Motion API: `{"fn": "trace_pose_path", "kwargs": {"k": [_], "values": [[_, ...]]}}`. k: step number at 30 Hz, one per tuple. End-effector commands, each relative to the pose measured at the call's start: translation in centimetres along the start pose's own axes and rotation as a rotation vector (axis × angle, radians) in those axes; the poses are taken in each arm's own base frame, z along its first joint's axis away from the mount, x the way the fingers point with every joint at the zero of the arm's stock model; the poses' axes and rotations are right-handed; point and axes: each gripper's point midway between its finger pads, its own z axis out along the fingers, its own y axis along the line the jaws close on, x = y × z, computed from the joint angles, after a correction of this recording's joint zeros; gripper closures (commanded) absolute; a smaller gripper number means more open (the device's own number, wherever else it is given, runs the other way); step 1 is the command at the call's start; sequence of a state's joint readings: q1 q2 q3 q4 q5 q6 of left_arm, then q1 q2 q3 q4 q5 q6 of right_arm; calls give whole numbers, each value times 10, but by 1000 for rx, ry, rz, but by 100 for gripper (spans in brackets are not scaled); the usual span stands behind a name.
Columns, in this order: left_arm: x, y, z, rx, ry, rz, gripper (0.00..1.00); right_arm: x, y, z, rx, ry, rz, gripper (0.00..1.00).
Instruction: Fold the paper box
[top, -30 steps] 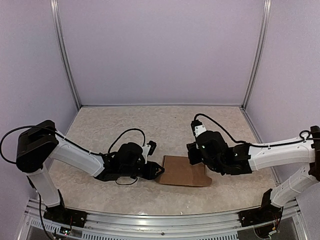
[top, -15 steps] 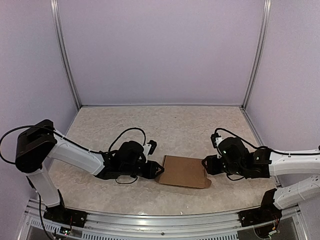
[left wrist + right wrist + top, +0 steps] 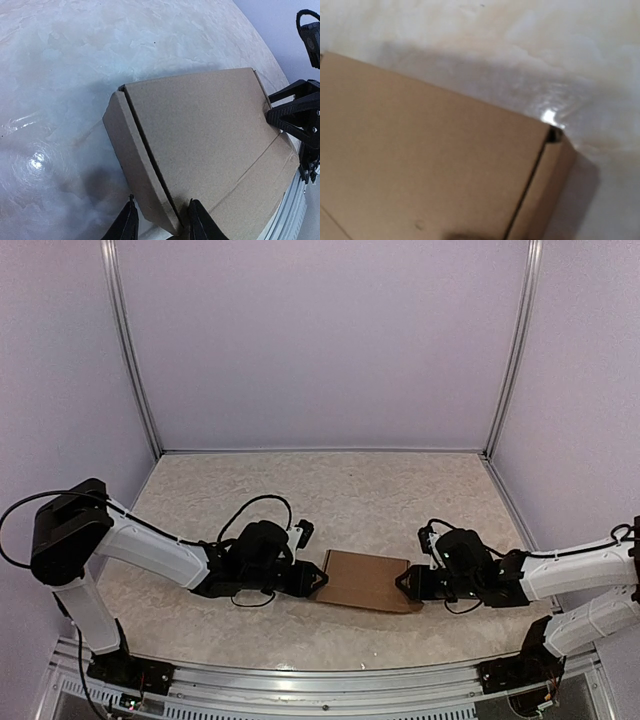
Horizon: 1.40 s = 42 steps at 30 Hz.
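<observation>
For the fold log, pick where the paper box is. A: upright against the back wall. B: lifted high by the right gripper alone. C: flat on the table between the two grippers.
C: the paper box lies on the table, left gripper at its left end, right gripper at its right end.

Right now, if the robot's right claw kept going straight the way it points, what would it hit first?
The flat brown cardboard box. The right gripper points left at the box's right end and seems to sit right at that edge, though contact is hard to confirm.
</observation>
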<state>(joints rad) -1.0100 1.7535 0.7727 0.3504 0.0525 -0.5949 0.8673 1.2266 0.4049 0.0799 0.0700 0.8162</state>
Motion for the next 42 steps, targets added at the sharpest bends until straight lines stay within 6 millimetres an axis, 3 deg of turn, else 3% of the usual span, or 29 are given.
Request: {"fn": "trace_pose_path", "kwargs": {"k": [1,8,17,21,33,42], "values": [[17,14,-1,-44,57,-11,67,29,-18,8,21,84,22,68],[22,17,-15,-57,45,-39,67,20,-8,6,-3,76,-20,68],[22,25,-34,-101,16,-51,66,-16,15,2,-10,4,-72,66],[16,26,-42,-109,-14,-55,63,-25,15,4,-1,-12,-71,66],[-8,14,-71,-70,-115,-20,46,-14,16,21,-25,41,-32,73],[-14,22,-81,-32,-180,-67,41,-2,22,29,-80,81,7,79]]}}
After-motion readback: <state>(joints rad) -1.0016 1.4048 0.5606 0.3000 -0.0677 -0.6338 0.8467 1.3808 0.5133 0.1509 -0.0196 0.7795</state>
